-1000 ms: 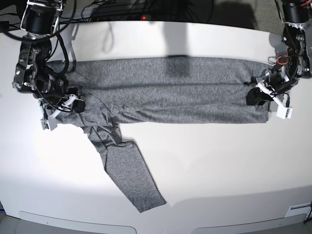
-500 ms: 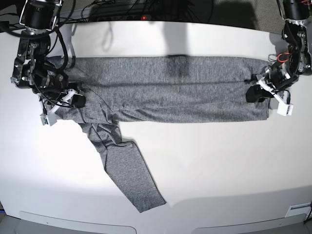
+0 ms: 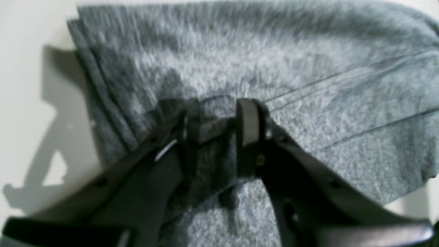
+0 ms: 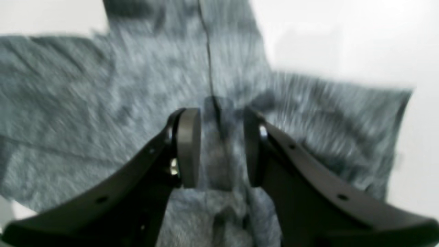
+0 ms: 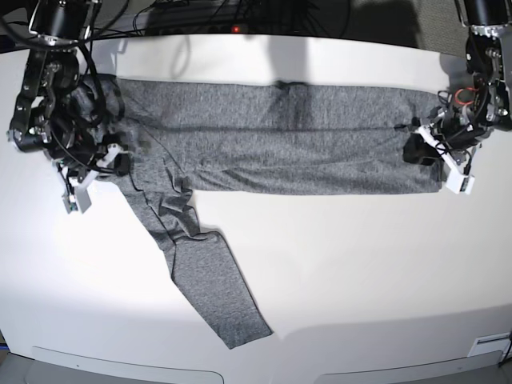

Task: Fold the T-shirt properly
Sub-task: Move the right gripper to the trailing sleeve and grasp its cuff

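Note:
The heather-grey T-shirt (image 5: 272,140) lies as a long folded band across the back of the white table (image 5: 360,264), with one long sleeve (image 5: 212,280) trailing toward the front left. My left gripper (image 5: 418,152) is at the band's right end, part open over a fold of the fabric (image 3: 214,113). My right gripper (image 5: 120,162) is at the band's left end near the sleeve's root, its fingers (image 4: 188,144) part open over a ridge of fabric (image 4: 219,137) along a seam. The neck label is hidden.
Cables (image 5: 200,16) and dark equipment run along the table's back edge. The table's front edge (image 5: 240,372) lies beyond the sleeve cuff. Both wrist views are motion-blurred.
Both grippers have risen a little, and the shirt's band has shifted. The band's top edge now sits nearer the back edge; the sleeve has barely shifted.

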Action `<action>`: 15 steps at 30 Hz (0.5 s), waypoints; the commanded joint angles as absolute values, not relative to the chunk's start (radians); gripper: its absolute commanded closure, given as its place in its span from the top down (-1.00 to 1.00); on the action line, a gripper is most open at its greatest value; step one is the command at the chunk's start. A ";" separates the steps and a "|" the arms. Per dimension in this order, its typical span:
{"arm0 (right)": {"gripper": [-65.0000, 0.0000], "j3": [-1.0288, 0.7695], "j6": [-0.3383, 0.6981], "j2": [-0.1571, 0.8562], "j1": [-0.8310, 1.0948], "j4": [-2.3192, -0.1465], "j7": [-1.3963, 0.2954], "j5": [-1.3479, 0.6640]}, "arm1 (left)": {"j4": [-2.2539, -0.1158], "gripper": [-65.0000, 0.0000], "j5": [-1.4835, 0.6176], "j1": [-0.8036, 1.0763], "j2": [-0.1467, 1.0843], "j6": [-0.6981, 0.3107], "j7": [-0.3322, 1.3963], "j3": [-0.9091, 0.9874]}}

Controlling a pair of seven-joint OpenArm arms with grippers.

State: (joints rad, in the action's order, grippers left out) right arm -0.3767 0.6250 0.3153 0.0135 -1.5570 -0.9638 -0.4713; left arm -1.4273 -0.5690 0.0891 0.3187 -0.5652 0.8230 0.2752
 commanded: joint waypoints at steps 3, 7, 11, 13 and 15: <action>-0.33 -0.380 0.625 0.329 -0.049 -1.579 -0.948 -0.484 | -1.451 -0.46 -0.580 0.077 0.333 -0.569 0.805 0.280; -0.33 -0.379 0.625 0.308 -0.127 -1.573 -0.781 -0.447 | -1.451 -0.46 -0.581 0.077 0.333 -0.569 0.751 0.280; -0.33 -0.362 0.624 0.258 -0.246 -1.493 -0.654 -0.321 | -1.451 -0.46 -0.581 0.078 0.333 -0.569 0.761 0.280; -0.33 -0.330 0.622 0.242 -0.319 -1.409 -0.640 -0.311 | -1.452 -0.46 -0.585 0.078 0.333 -0.569 0.780 0.280; -0.33 -0.286 0.623 0.224 -0.398 -1.304 -0.617 -0.279 | -1.452 -0.46 -0.588 0.078 0.332 -0.569 0.786 0.280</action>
State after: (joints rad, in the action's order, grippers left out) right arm -0.2829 0.6174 0.2157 -0.3695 -1.2793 -0.6476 -0.2611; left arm -1.4334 -0.5709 0.0910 0.3183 -0.5652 0.8005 0.2749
